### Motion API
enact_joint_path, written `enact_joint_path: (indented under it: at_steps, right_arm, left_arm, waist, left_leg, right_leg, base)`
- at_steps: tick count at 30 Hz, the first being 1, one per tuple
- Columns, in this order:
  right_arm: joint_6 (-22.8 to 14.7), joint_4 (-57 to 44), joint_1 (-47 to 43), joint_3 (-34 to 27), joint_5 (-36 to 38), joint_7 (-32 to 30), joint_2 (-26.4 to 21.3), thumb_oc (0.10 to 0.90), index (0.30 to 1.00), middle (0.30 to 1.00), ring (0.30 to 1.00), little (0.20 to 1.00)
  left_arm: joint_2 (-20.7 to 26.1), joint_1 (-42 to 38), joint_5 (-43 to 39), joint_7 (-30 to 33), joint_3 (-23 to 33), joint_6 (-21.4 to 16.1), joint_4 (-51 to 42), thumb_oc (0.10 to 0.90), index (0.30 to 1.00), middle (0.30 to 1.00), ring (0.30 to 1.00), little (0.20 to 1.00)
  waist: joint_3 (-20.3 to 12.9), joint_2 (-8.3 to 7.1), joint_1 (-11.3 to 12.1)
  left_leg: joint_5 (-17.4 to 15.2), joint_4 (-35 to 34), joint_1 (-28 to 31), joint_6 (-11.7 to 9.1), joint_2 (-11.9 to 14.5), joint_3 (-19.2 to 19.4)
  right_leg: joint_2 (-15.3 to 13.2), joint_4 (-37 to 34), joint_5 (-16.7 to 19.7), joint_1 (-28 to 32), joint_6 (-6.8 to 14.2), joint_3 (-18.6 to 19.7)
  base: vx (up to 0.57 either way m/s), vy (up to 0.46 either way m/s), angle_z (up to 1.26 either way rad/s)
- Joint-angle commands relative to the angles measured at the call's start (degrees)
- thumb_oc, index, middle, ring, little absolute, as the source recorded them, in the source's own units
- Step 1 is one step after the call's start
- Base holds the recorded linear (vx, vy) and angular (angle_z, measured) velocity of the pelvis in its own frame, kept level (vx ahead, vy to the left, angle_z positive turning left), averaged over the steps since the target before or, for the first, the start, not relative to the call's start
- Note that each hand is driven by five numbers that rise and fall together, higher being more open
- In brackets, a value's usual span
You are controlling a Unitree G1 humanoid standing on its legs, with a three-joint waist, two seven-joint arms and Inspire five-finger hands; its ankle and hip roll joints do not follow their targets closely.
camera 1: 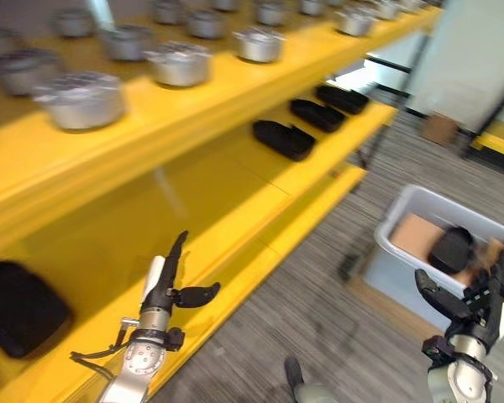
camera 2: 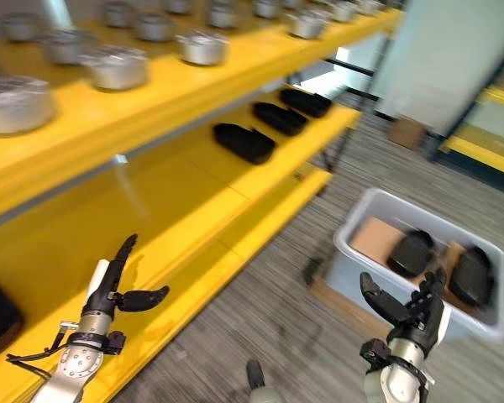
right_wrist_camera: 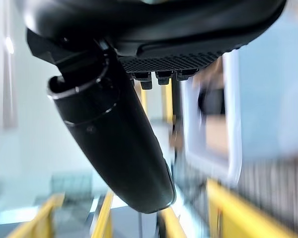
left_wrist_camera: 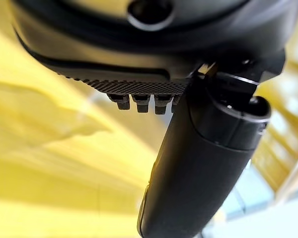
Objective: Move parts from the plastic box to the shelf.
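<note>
A grey plastic box (camera 2: 357,225) stands on the floor at the right, with two black parts (camera 2: 412,252) (camera 2: 470,275) lying on brown cardboard inside it. My right hand (camera 2: 412,315) hovers just in front of the box, open and holding nothing. The yellow shelf (camera 1: 227,210) runs along the left. On its lower board lie several black parts (camera 1: 283,138), and one more black part (camera 1: 17,306) sits at the near left. My left hand (camera 1: 166,285) is open over that board's front edge, fingers straight, thumb out, empty.
The upper shelf board carries a row of several silver metal housings (camera 1: 82,99). Striped grey carpet (camera 1: 319,302) lies between the shelf and the box. A brown cardboard box (camera 1: 439,128) and a yellow rack (camera 1: 500,143) stand at the far right.
</note>
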Motion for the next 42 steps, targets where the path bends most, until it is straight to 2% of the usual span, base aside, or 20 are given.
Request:
enact_joint_path:
  at_steps: [1,2,3,4,9,12,13,15,19,21,23,24,25,27,29,34,36,39,41,42]
  right_arm:
    - [-3.4,-1.2,-10.7,-3.4,0.1,5.6,-5.5,0.900,1.000,1.000,1.000,1.000]
    - [-3.1,0.0,-12.9,-2.7,0.4,5.6,-6.3,0.900,1.000,1.000,1.000,1.000]
    - [-2.8,0.4,-14.1,-2.4,0.0,5.7,-6.8,0.900,1.000,1.000,1.000,1.000]
    - [-2.5,1.4,-16.0,-1.6,-0.6,5.1,-7.8,0.900,1.000,1.000,1.000,1.000]
    - [-3.5,4.6,-16.3,-0.9,-1.4,3.5,-7.6,0.900,1.000,1.000,1.000,1.000]
    - [-4.4,4.8,-16.7,0.0,-3.4,2.0,-7.7,0.900,1.000,1.000,1.000,1.000]
    - [-3.5,4.4,-16.6,-0.2,-3.3,0.7,-7.3,0.900,1.000,1.000,1.000,1.000]
    - [-3.7,4.5,-16.3,-0.2,-3.2,0.5,-7.1,0.900,1.000,1.000,1.000,1.000]
    - [-4.2,3.8,-13.5,-0.6,-4.5,-3.6,-5.1,0.900,1.000,1.000,1.000,1.000]
    - [-4.0,2.3,-11.0,-1.6,-5.4,-6.3,-3.9,0.900,1.000,1.000,1.000,1.000]
    - [-4.6,0.7,-7.8,-3.1,-6.3,-8.1,-2.4,0.900,1.000,1.000,1.000,1.000]
    - [-5.1,-0.1,-6.1,-4.1,-6.5,-8.3,-1.6,0.900,1.000,1.000,1.000,1.000]
    - [-5.4,0.0,-5.7,-4.3,-6.4,-7.4,-1.4,0.900,1.000,1.000,1.000,1.000]
    - [-6.0,0.5,-5.6,-4.2,-6.1,-5.1,-1.2,0.900,1.000,1.000,1.000,1.000]
    - [-6.6,0.7,-6.0,-3.4,-5.3,-3.0,-1.3,0.900,1.000,1.000,1.000,1.000]
    - [-5.6,0.6,-8.3,-2.2,-2.7,-2.4,-2.9,0.900,1.000,1.000,1.000,1.000]
    - [-5.2,0.2,-8.9,-1.4,-2.0,-2.5,-3.3,0.900,1.000,1.000,1.000,1.000]
    - [-4.9,0.2,-10.6,0.4,-1.7,-2.2,-3.9,0.900,1.000,1.000,1.000,1.000]
    - [-4.6,0.3,-12.5,1.8,-1.8,-1.6,-4.2,0.900,1.000,1.000,1.000,1.000]
    - [-4.4,0.0,-13.7,3.0,-1.8,0.0,-4.7,0.900,1.000,1.000,1.000,1.000]
  left_arm:
    - [1.1,-3.7,-2.1,7.5,6.7,-2.8,-5.4,0.900,1.000,1.000,1.000,1.000]
    - [0.9,-2.4,-3.3,8.6,7.4,-3.1,-5.1,0.900,1.000,1.000,1.000,1.000]
    - [0.9,-1.6,-3.2,9.5,7.9,-3.6,-5.0,0.900,1.000,1.000,1.000,1.000]
    - [1.2,-0.9,-2.8,11.3,9.1,-4.3,-5.1,0.900,1.000,1.000,1.000,1.000]
    - [1.5,-2.8,-4.8,13.0,9.7,-3.4,-3.3,0.900,1.000,1.000,1.000,1.000]
    - [0.5,-3.5,-6.2,12.1,9.5,-4.5,-1.0,0.900,1.000,1.000,1.000,1.000]
    - [-0.1,-4.1,-3.4,10.0,8.7,-4.8,-0.5,0.900,1.000,1.000,1.000,1.000]
    - [-0.1,-4.3,-2.7,9.5,8.2,-4.8,-0.5,0.900,1.000,1.000,1.000,1.000]
    - [0.1,-6.9,-2.1,6.0,6.0,-4.6,-0.1,0.900,1.000,1.000,1.000,1.000]
    - [0.3,-8.7,-1.7,4.0,4.7,-4.5,0.3,0.900,1.000,1.000,1.000,1.000]
    - [0.5,-11.1,-1.9,2.8,2.7,-3.8,0.9,0.900,1.000,1.000,1.000,1.000]
    - [1.2,-12.2,-2.5,1.7,1.9,-3.4,0.8,0.900,1.000,1.000,1.000,1.000]
    - [1.5,-12.2,-2.5,1.8,1.8,-3.1,0.5,0.900,1.000,1.000,1.000,1.000]
    - [1.7,-11.4,-2.8,2.6,2.0,-2.4,-0.1,0.900,1.000,1.000,1.000,1.000]
    - [1.7,-9.7,-3.3,3.8,2.9,-2.7,-0.2,0.900,1.000,1.000,1.000,1.000]
    - [1.0,-7.4,-3.5,1.5,3.8,-3.4,-1.9,0.900,1.000,1.000,1.000,1.000]
    - [0.7,-7.1,-4.3,0.3,3.9,-3.5,-2.4,0.900,1.000,1.000,1.000,1.000]
    - [0.1,-6.4,-4.8,0.5,4.1,-3.9,-3.4,0.900,1.000,1.000,1.000,1.000]
    - [-0.4,-6.1,-5.3,1.1,4.1,-4.4,-4.0,0.900,1.000,1.000,1.000,1.000]
    - [-0.4,-6.5,-5.5,2.5,3.7,-4.9,-4.7,0.900,1.000,1.000,1.000,1.000]
  waist:
    - [0.9,0.16,4.1]
    - [1.5,0.44,5.8]
    - [1.9,0.71,6.8]
    - [2.7,0.80,8.1]
    - [3.4,0.25,7.5]
    - [3.0,0.02,7.0]
    - [2.6,-0.11,6.4]
    - [2.5,-0.13,6.1]
    - [2.1,-0.01,3.1]
    - [1.7,0.37,0.9]
    - [1.4,1.28,-2.6]
    - [1.4,2.10,-4.8]
    - [1.5,2.36,-5.4]
    - [1.9,2.56,-5.7]
    - [2.1,2.46,-5.1]
    - [1.7,2.07,-2.5]
    - [1.6,2.19,-2.0]
    - [2.0,2.25,-1.1]
    - [2.5,2.21,-0.2]
    - [3.2,2.31,-0.1]
  left_leg:
    - [-4.8,0.1,2.3,1.9,-3.9,-2.4]
    - [-5.1,0.2,3.0,2.2,-4.4,-0.7]
    - [-5.3,0.3,3.3,2.5,-4.6,0.4]
    - [-6.4,1.2,3.2,3.4,-4.7,1.3]
    - [-8.1,4.7,2.5,4.6,-4.1,-1.3]
    - [-7.2,4.2,3.3,4.4,-3.0,-1.0]
    - [-6.2,3.7,3.7,3.8,-2.0,-1.0]
    - [-5.8,3.6,3.6,3.6,-1.7,-1.4]
    - [-4.3,3.6,2.0,3.2,-0.5,-5.3]
    - [-3.6,3.0,0.9,3.3,-0.5,-9.0]
    - [-2.2,1.0,-0.3,3.6,-1.4,-15.1]
    - [-0.5,0.1,-1.6,3.8,-1.5,-17.8]
    - [-0.5,0.0,-1.8,3.7,-1.4,-18.7]
    - [-0.3,-0.1,-1.6,3.2,-0.8,-18.8]
    - [0.2,-0.1,-1.4,2.2,0.3,-17.3]
    - [0.9,0.0,-2.2,0.3,1.5,-15.4]
    - [0.2,-0.1,-1.9,-0.4,1.6,-15.9]
    - [0.6,0.0,-1.8,-1.0,2.3,-13.8]
    - [1.5,0.3,-2.0,-1.6,3.4,-11.5]
    - [2.3,0.4,-2.4,-2.0,5.2,-11.1]
  right_leg:
    - [-7.0,-1.2,11.9,7.9,5.3,-5.1]
    - [-8.1,1.7,12.0,7.4,4.8,-10.2]
    - [-8.8,4.1,11.1,7.3,4.3,-13.5]
    - [-8.9,6.5,8.8,6.6,2.9,-16.9]
    - [-8.6,9.4,6.0,4.8,0.5,-14.5]
    - [-8.6,11.7,3.8,4.9,-0.3,-14.4]
    - [-7.7,12.3,2.0,5.6,-0.7,-13.4]
    - [-7.3,12.5,1.5,5.8,-0.8,-12.3]
    - [-5.0,14.0,-1.6,6.0,-0.7,-0.5]
    - [-4.0,15.3,-3.5,6.0,-0.4,6.8]
    - [-3.1,18.2,-3.0,5.1,0.3,17.8]
    - [-1.4,19.4,-1.4,3.6,-0.2,24.5]
    - [-0.8,19.4,-1.6,3.4,-0.3,25.9]
    - [-0.3,18.6,-2.7,3.8,-0.2,26.0]
    - [-0.2,15.4,-5.1,5.7,-0.3,23.3]
    - [0.2,9.0,-4.4,9.0,-1.2,18.3]
    - [0.5,8.3,-5.1,9.6,-1.2,17.7]
    - [1.2,8.1,-5.5,9.7,-2.2,14.3]
    - [1.7,9.0,-6.2,9.4,-3.4,11.2]
    - [1.8,12.1,-8.2,7.9,-4.3,10.9]
  base:
    - [-0.13,0.058,-2.62]
    - [-0.14,0.089,-2.11]
    - [-0.21,0.018,-2.18]
    - [-0.15,-0.036,-1.79]
    - [-0.01,-0.165,-0.42]
    - [0.07,-0.216,0.23]
    - [0.07,-0.176,0.01]
    - [0.07,-0.150,0.01]
    - [0.04,-0.145,0.62]
    - [0.04,-0.095,1.68]
    - [0.00,-0.093,1.15]
    - [-0.09,-0.124,1.99]
    - [-0.12,-0.136,2.30]
    - [-0.05,-0.070,0.67]
    - [-0.08,-0.097,-0.48]
    - [-0.08,-0.124,-0.63]
    - [-0.03,-0.115,-0.44]
    - [-0.07,-0.127,-0.29]
    - [-0.14,-0.257,-0.56]
    - [-0.16,-0.316,-0.98]
